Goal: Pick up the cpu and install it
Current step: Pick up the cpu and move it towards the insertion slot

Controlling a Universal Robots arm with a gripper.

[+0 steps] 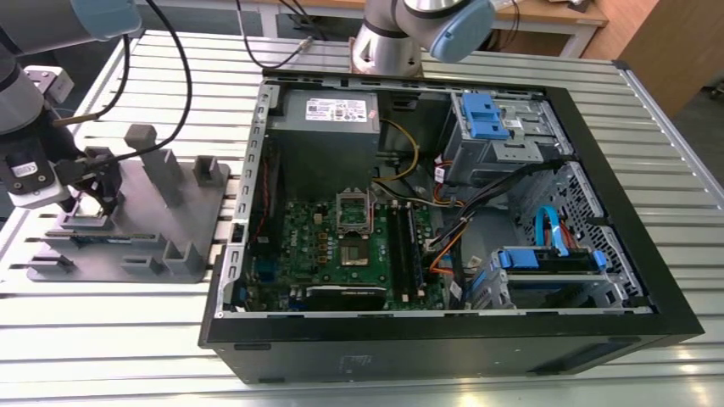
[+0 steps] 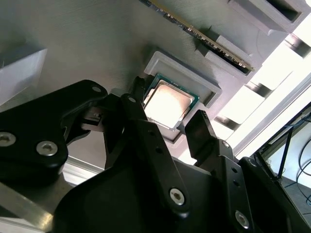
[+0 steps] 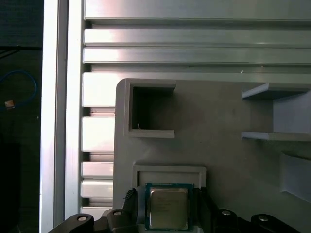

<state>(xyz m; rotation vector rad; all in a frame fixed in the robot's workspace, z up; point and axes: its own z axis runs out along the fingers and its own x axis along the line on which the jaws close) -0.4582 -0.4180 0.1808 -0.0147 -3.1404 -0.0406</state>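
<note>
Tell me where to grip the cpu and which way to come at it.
Take the cpu by two opposite side edges, coming straight down from above. It lies flat, metal top up, in a shallow rimmed pocket of the grey fixture. It is thin, and its smooth top offers nothing to hold, so only the edges give a likely grip.

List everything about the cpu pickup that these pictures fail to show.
- Grip: in both wrist views the gripper sits around the cpu, but contact cannot be judged.
- Cpu in the exterior view: partly hidden by the gripper over the grey fixture.
- Memory stick: one end cut off by the picture edge in the second wrist view.
- Motherboard socket, exterior view: too small to tell its state.
</note>
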